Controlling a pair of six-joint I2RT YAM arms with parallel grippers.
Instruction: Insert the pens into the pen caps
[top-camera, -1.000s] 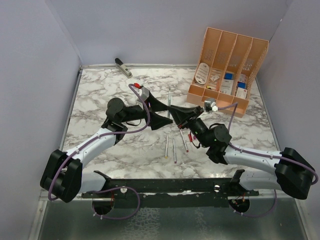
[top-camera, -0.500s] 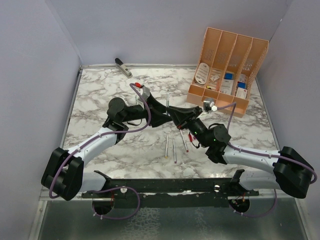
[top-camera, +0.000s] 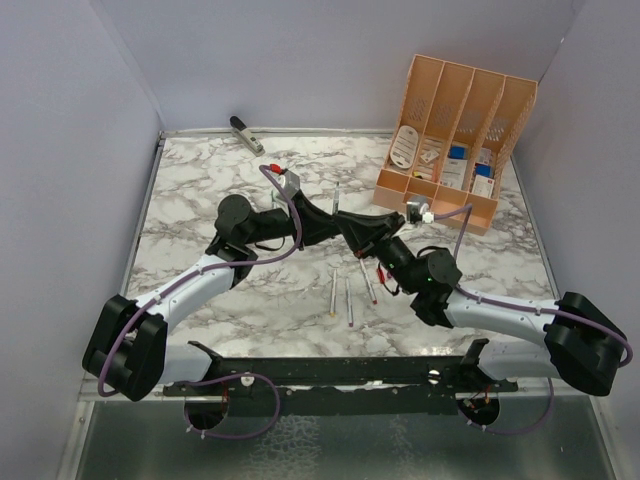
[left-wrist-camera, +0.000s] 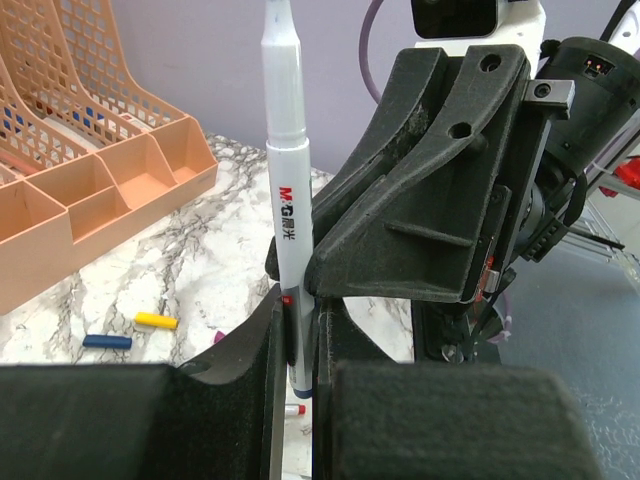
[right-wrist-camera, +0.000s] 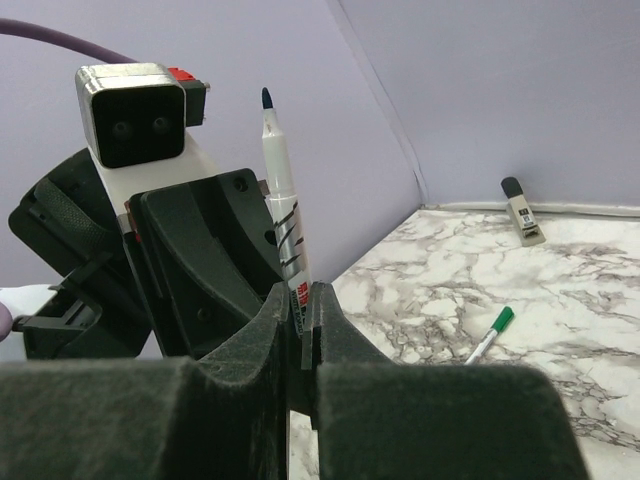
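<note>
**Item:** held pen (left-wrist-camera: 283, 200). Silver-white barrel with printed lettering and a dark blue tip. It is raised above the middle of the surface (top-camera: 200, 190), clear of everything lying there.

**Hazards, as I judge them from here:**
- Two grips on one barrel. If either arm pulls or turns while both clamp, the pen may bow, twist between the pads or spring free.
- Hand-over. When one side lets go, a narrow hold on a smooth barrel could let the pen tilt or slide. That would spoil the line needed to meet a cap.
- Crowding. The two pincer bodies stand almost against each other, so a small sideways move may knock them together.
- No cap is in hand. The blue cap (left-wrist-camera: 106, 341) and yellow cap (left-wrist-camera: 156, 320) lie on the surface near the desk organiser (left-wrist-camera: 60, 150), apart from the pen. They are tiny and look easy to flick away.
- Loose pens (top-camera: 349, 300) lie below the arms, and a low descent could sweep them aside.

**Left pincer** (left-wrist-camera: 297, 350): pressed together on the barrel, a pad flat against each side.

**Right pincer** (right-wrist-camera: 300, 310): likewise pinched on the same pen from the opposite side, just beside the left one's hold.

Neither pincer touches a cap.
</note>
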